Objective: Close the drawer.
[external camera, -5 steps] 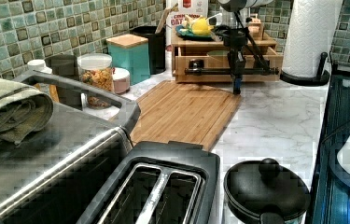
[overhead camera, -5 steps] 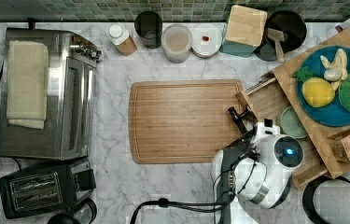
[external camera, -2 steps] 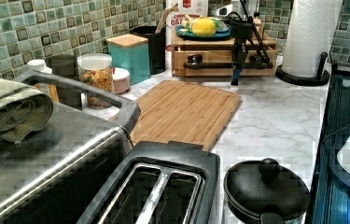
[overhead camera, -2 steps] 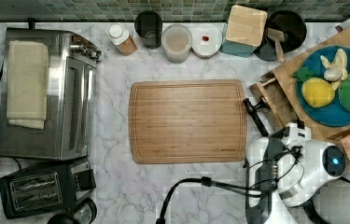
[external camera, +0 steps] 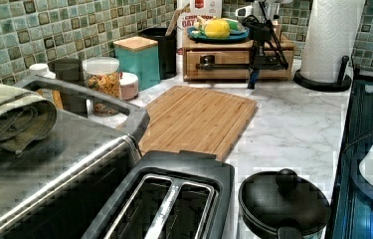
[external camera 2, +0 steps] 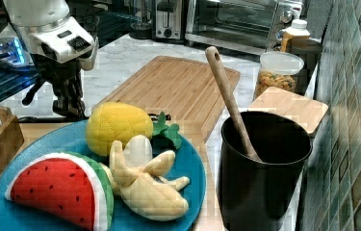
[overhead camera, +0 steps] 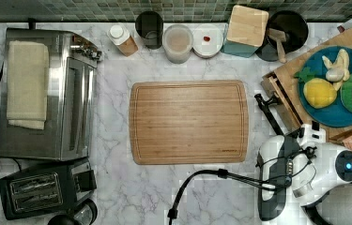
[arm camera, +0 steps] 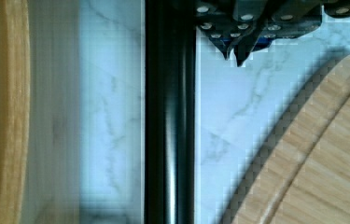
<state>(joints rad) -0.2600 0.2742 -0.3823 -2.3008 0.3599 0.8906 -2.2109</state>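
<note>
The drawer (external camera: 233,69) is a bamboo tray under a wooden box that carries a blue plate of toy fruit. In the left view its front sits about flush with the box. Its long black bar handle (external camera: 221,64) (overhead camera: 270,117) runs across the front. My gripper (external camera: 251,83) points down at the counter just in front of the handle's middle stretch, shut with nothing between its fingers. In the wrist view the fingertips (arm camera: 236,57) meet beside the handle (arm camera: 168,116), on the side away from the drawer front (arm camera: 0,112). My gripper (external camera 2: 70,108) also stands beside the plate in the right view.
A bamboo cutting board (overhead camera: 188,122) lies mid-counter, close to my gripper. Jars, a teal canister (overhead camera: 245,28) and a black utensil pot (overhead camera: 284,30) line the back wall. A toaster oven (overhead camera: 47,89) and a toaster (overhead camera: 42,187) stand at the top view's left. A paper towel roll (external camera: 330,40) stands beside the box.
The drawer has slid into the box, and my gripper and arm have moved with it toward the top view's right, off the cutting board's corner.
</note>
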